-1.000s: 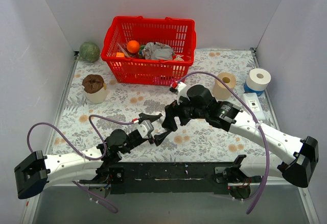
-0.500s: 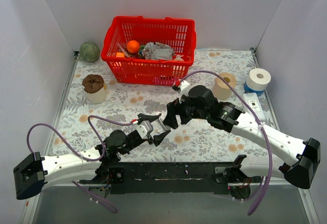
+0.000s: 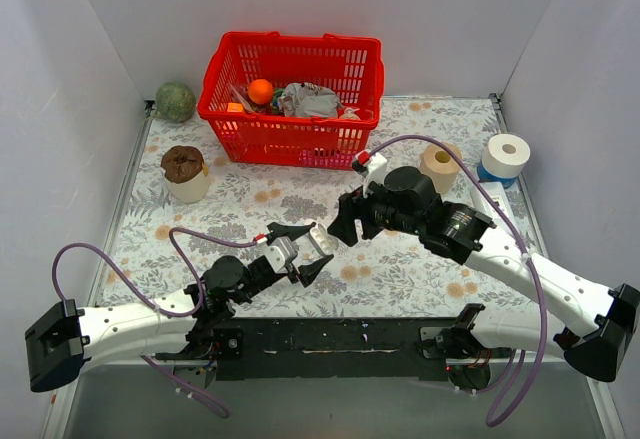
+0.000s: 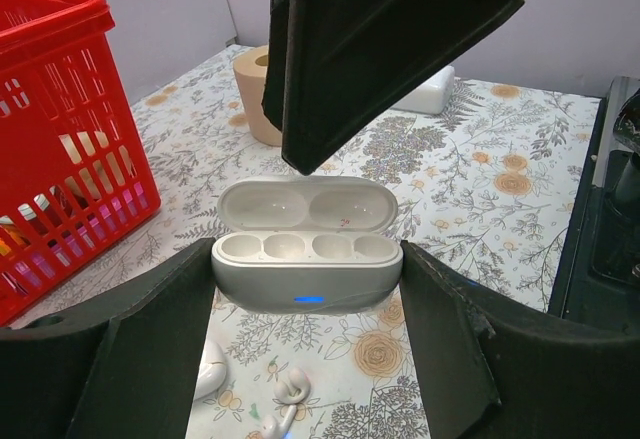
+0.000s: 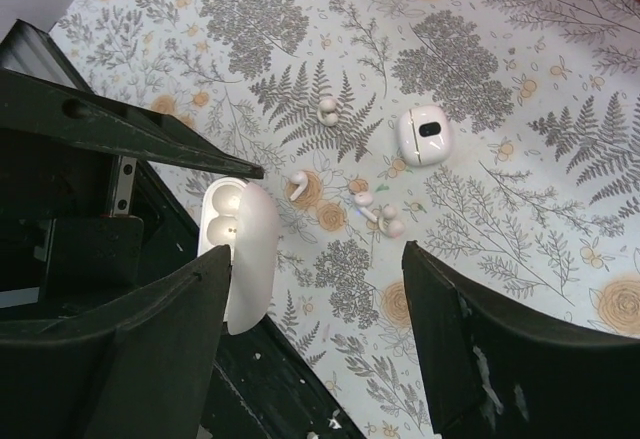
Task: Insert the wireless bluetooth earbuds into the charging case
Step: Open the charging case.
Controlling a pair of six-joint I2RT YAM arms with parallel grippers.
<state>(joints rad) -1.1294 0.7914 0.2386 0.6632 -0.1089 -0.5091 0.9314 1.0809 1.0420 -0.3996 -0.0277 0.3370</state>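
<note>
My left gripper (image 3: pixel 305 249) is shut on the open white charging case (image 3: pixel 318 242) and holds it above the table. In the left wrist view the case (image 4: pixel 307 269) sits between the fingers with its lid up, its wells empty and a blue light lit. My right gripper (image 3: pixel 345 224) is open and empty, just right of the case; one of its fingers (image 4: pixel 370 39) hangs over it. In the right wrist view my right gripper (image 5: pixel 320 329) is above the mat. Tiny white earbuds lie there: one (image 5: pixel 327 109), one (image 5: pixel 297 185) and a pair (image 5: pixel 378 213). Two also show below the case (image 4: pixel 288 387).
A closed white oval case (image 5: pixel 424 135) lies by the earbuds. A red basket (image 3: pixel 290 89) of items stands at the back, a green ball (image 3: pixel 175 101) and a cup (image 3: pixel 185 174) at the left, paper rolls (image 3: pixel 440 164) (image 3: pixel 505 154) and a white box (image 3: pixel 497 207) at the right.
My right gripper has risen a little and stays close to the case. My left gripper has kept hold of the open case and barely moved.
</note>
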